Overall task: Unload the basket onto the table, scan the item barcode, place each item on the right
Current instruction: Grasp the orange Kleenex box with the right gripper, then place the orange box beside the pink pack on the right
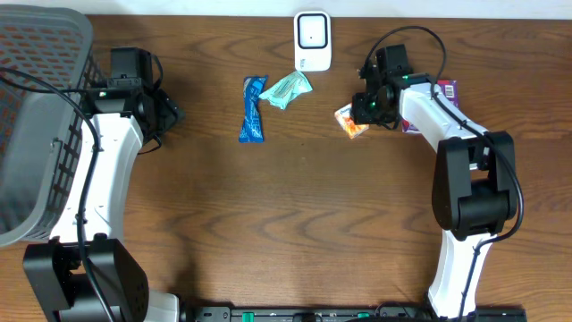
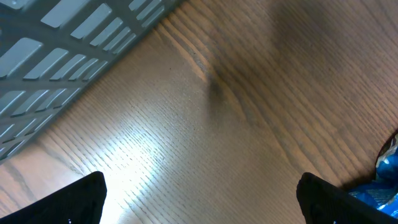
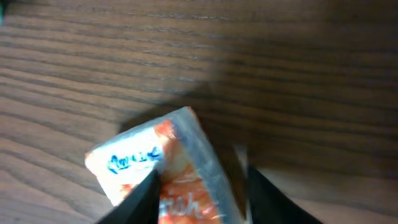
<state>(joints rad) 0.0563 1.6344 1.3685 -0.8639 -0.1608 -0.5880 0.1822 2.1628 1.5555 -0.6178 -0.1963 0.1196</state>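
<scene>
Overhead, orange packet (image 1: 351, 122) on desk (image 1: 295, 215) just right of white scanner (image 1: 313, 40), at right claw (image 1: 366, 109). Only in right wrist view: packet (image 3: 165, 171) between parted fingers, blue script on white-orange wrap; grasp impossible to tell. Left claw (image 1: 170, 116) released, wide, beside basket (image 1: 36, 116).

Orange packet (image 3: 168, 168) blurred, bottom cut off; purple item (image 1: 444, 89) mostly hidden.
</scene>
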